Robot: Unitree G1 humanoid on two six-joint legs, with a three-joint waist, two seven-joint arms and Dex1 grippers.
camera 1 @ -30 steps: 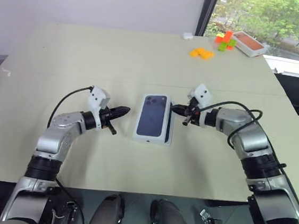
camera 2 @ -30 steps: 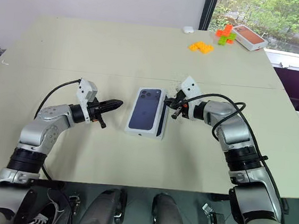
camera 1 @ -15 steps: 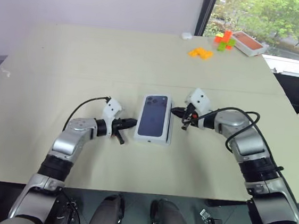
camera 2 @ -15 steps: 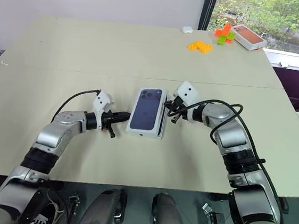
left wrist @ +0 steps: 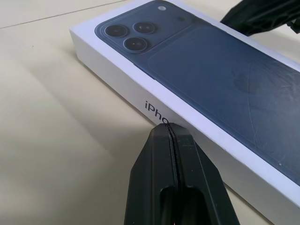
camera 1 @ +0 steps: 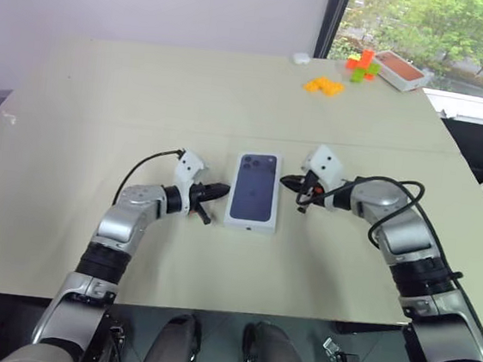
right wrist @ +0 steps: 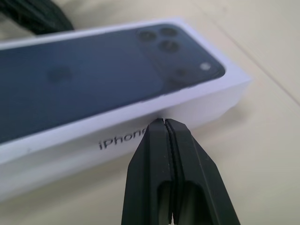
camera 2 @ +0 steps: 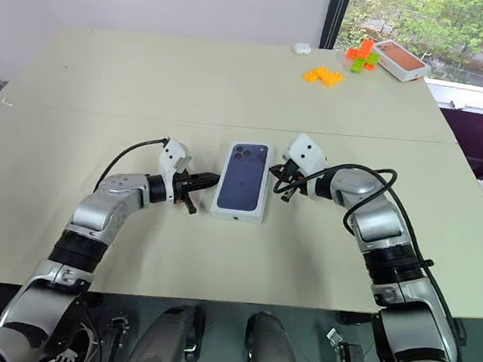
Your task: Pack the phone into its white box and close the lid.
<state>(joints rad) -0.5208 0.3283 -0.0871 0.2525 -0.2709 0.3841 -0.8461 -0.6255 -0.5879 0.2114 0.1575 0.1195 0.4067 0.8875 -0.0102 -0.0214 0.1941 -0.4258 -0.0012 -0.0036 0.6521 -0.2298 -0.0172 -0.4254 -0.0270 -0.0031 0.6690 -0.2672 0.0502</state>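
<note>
The white rectangular cardboard lid [camera 1: 254, 191] with the dark blue phone picture on its top face lies flat near the middle of the pale beige table [camera 1: 147, 93], its printed camera cluster at the far end. It covers what is beneath it, so neither the phone nor the tray can be seen; from above the box looks closed.

The left gripper [camera 1: 222, 191], two black fingers pressed together, points right at the lid's left long side; in the left wrist view its tip [left wrist: 168, 126] sits just at the white side wall below the printed lettering, and whether it touches cannot be told. The right gripper [camera 1: 286, 181], also with fingers pressed together and holding nothing, points left at the lid's right long side near the far end; in the right wrist view its tip [right wrist: 163, 122] is just beside the wall by the lettering. The two grippers flank the box from opposite sides, with nothing between them and the box.

Well apart, at the far right corner of the table, lie a cluster of small orange blocks [camera 1: 325, 86], a few red, orange and green blocks [camera 1: 363, 64], a flat white box with a reddish-brown top [camera 1: 401, 70] and a small white object [camera 1: 302, 58]. The stretch of table around the lid is bare.
</note>
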